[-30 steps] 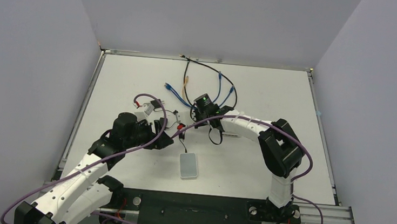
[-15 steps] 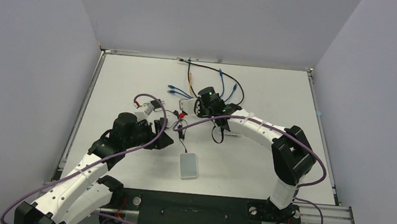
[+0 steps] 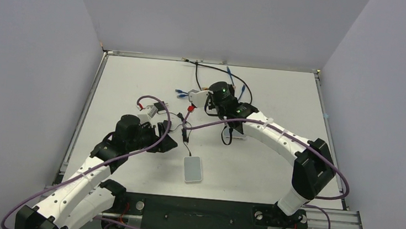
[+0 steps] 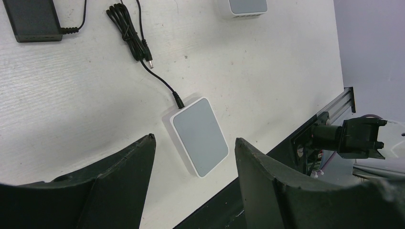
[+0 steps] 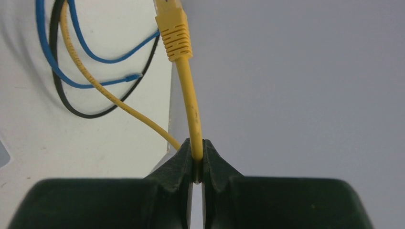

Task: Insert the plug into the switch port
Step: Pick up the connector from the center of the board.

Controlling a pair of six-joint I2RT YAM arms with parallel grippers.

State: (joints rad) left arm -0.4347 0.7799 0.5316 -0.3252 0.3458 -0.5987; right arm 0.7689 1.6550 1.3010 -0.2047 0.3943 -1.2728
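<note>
The yellow plug [image 5: 174,29], Ethernet-type I think, is up in the air; the white, grey-faced switch [image 4: 198,136] lies flat, well apart.

Even diffuse light, soft shadows (wrist fingers blurred).

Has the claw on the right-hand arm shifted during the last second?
Yes. The right gripper, pinching a yellow cable, has moved away from the white box, toward the table's far edge, seen from above.
</note>
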